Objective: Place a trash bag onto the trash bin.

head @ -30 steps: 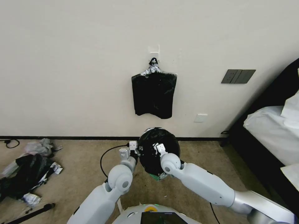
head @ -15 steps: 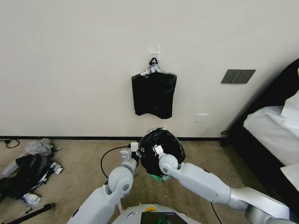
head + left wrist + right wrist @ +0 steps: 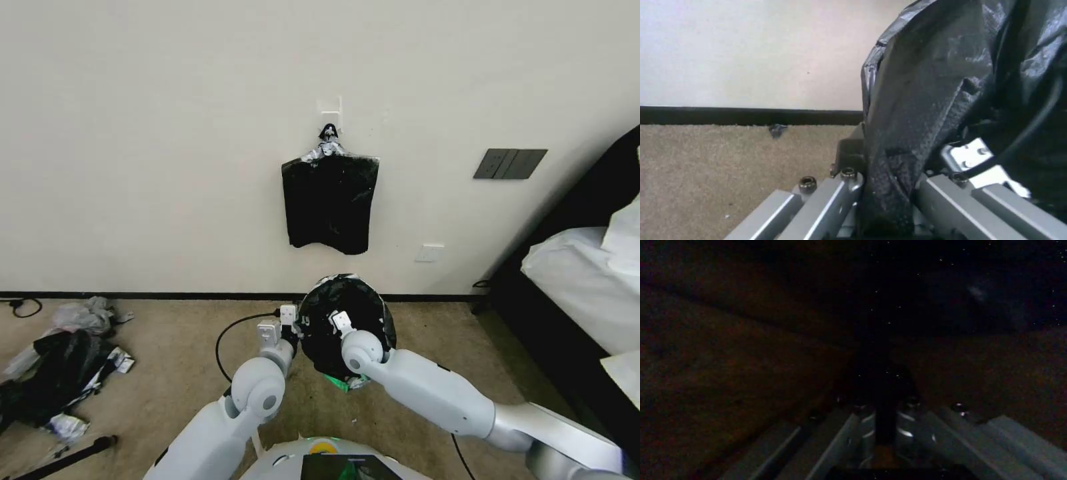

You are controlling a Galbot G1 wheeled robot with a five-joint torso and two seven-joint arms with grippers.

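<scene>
1. Since the frame half a second back, hardly anything has shifted: your right arm sits a touch differently over the trash bag (image 3: 347, 320), and the bag's far rim has settled slightly; against the frame a second back, the right forearm has swung in closer and the bag's mouth bulges more to the right
2. Your left hand (image 3: 889, 190) is at the bag's left rim, and the left wrist view shows a fold of wrinkled grey-black plastic pinched between its two fingers (image 3: 835, 200), so it is closed on the bag
3. Just past that hand, the left wrist view shows beige carpet (image 3: 706, 160), a dark baseboard and the pale wall
4. Your right hand (image 3: 340, 321) reaches down inside the bag's open mouth from the near side; its wrist camera is almost fully dark, but its fingers are together
5. The trash bag is draped over the trash bin (image 3: 337, 381), which stands on the carpet between your two forearms, close to the wall; only a sliver of the bin's greenish base peeks out below the plastic, beside the right elbow joint
6. Above both hands, a flat bundle of black bags (image 3: 330, 203) hangs from a wall hook
7. Well off to the left of the left hand, a heap of black and grey litter (image 3: 60, 363) lies on the floor
8. Far out to the right of the right hand is a bed (image 3: 587, 273) with white bedding
</scene>
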